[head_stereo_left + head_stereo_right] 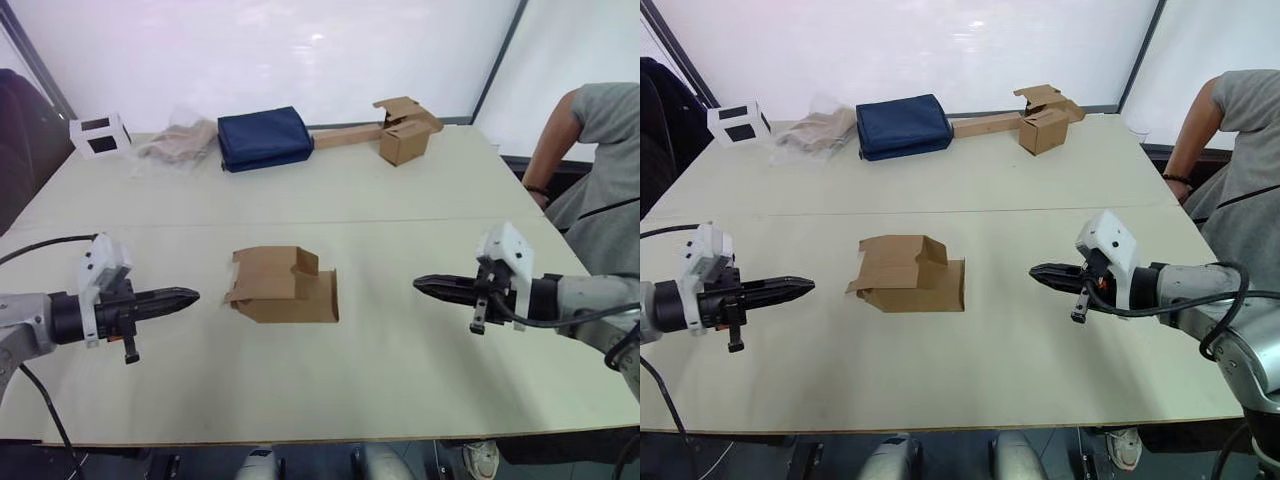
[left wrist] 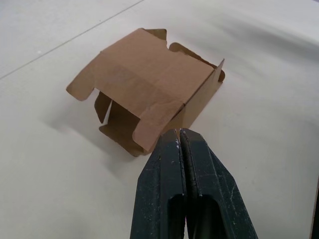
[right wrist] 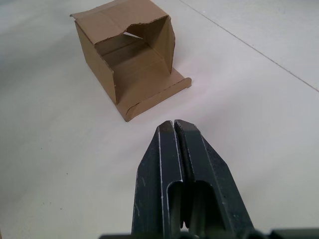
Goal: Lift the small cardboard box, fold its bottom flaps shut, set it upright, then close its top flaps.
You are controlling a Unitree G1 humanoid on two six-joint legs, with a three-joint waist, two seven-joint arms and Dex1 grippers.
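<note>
1. The small cardboard box [image 1: 283, 286] lies on its side mid-table [image 1: 400, 380], between both grippers, touched by neither.
2. The right wrist view looks into its open end, one flap [image 3: 158, 96] flat on the table; the left wrist view shows loose, curved-edged flaps [image 2: 154, 122].
3. The left gripper [image 1: 190, 295] and right gripper [image 1: 422, 284] have their jaws pressed together, empty.

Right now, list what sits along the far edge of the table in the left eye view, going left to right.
White cube → crumpled plastic bag → navy blue pouch → flat cardboard strip → open cardboard box.
</note>
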